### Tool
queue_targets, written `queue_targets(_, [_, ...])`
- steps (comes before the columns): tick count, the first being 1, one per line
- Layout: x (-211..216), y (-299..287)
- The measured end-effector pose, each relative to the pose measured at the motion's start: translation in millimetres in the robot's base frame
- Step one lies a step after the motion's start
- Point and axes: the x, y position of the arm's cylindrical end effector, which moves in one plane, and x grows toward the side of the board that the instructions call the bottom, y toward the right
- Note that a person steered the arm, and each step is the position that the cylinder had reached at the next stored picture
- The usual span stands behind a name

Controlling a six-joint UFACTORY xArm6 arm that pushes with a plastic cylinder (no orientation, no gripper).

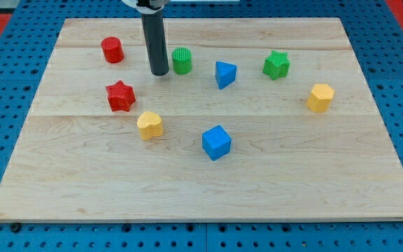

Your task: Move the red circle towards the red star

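No jaws on this rig — my tip (159,72) rests just left of the green circle (181,61). Red circle (112,50) sits near the counter's (208,182) upper left, above the red star (120,96). Risk — an off-centre push sends it sideways, past the star.

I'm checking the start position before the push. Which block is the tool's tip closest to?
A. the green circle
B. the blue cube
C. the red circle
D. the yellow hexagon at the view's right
A: my tip stands just to the view's left of the green circle, while the red circle lies farther off toward the view's left.
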Motion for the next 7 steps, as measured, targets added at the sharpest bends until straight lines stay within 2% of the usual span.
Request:
queue_targets(2, [-61.6,11.2])
queue_targets(3, [-65.3,-20.7])
queue_targets(5, [-108.1,-91.6])
queue_targets(7, [-95.6,-148.9])
